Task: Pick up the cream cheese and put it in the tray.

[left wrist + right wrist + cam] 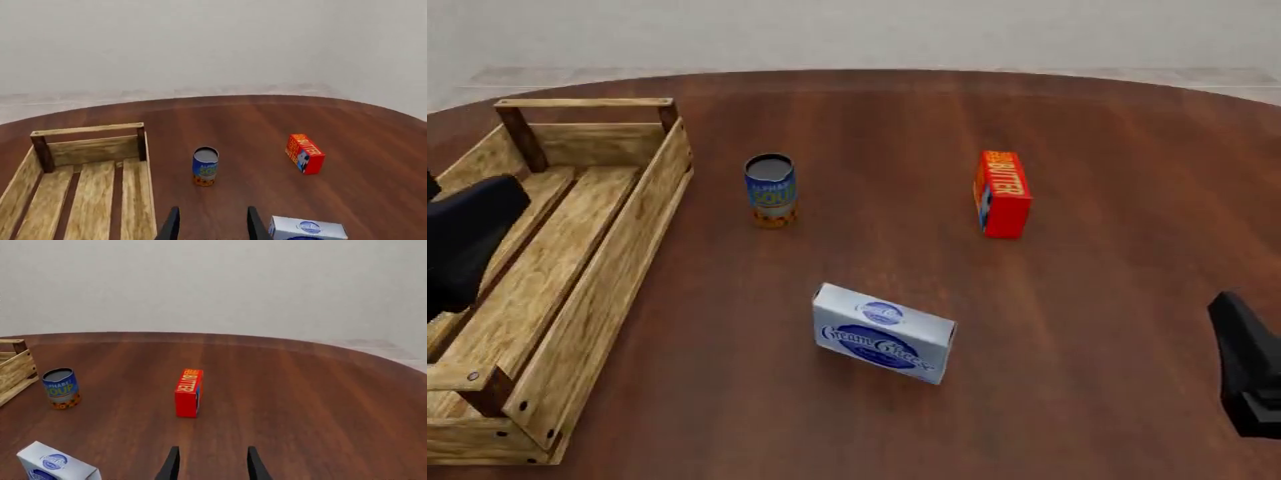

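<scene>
A round, dark reddish-brown wood table [1094, 330] fills the front view, its far edge curving against a plain pale wall [854, 30] with a light floor strip showing just past the rim. The tray [601, 290] lies along the table's left side, long axis running away from the arms, its near corner close to the table's near edge and its far handle rail toward the back rim. The cream cheese [884, 333] stands on a long edge near the middle of the table, turned at a slant, apart from everything else and with bare wood all round it. Beyond it and to the left a soup can [770, 190] stands upright, just beside the tray's right wall but not touching it. Far right of the can a butter box [1002, 193] stands on edge, well apart from both. The table to the right of the butter box is bare wood out to the rim. The left gripper [211, 226] hangs above the table by the tray's right wall, fingers spread with nothing between them; the right gripper [211, 465] sits over the near right part of the table, likewise parted and holding nothing.
</scene>
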Controlling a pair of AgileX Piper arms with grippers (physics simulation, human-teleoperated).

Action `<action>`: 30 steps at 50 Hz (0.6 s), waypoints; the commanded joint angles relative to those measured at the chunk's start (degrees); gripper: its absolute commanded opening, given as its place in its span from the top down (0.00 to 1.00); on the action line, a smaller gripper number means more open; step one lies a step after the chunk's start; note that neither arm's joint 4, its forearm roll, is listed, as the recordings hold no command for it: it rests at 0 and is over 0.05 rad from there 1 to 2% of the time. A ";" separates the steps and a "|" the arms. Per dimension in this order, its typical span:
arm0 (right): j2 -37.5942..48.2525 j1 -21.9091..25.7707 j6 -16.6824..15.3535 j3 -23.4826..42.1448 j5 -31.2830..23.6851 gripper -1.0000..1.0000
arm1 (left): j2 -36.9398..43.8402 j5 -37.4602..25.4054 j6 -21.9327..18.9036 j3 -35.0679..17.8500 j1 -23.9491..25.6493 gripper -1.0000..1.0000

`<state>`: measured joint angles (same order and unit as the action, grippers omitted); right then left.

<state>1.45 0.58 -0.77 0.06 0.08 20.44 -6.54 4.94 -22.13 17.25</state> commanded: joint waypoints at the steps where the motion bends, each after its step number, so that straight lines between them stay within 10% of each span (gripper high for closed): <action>1: 0.45 0.33 0.46 0.05 0.13 0.00 | 10.72 3.04 -2.28 -3.16 6.05 0.00; 30: -0.22 0.67 2.55 0.46 -0.82 0.00 | 31.62 -0.45 -11.24 -20.32 21.78 0.00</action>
<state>1.26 1.20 1.39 0.43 -0.56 44.03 -4.57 -1.97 -36.17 35.76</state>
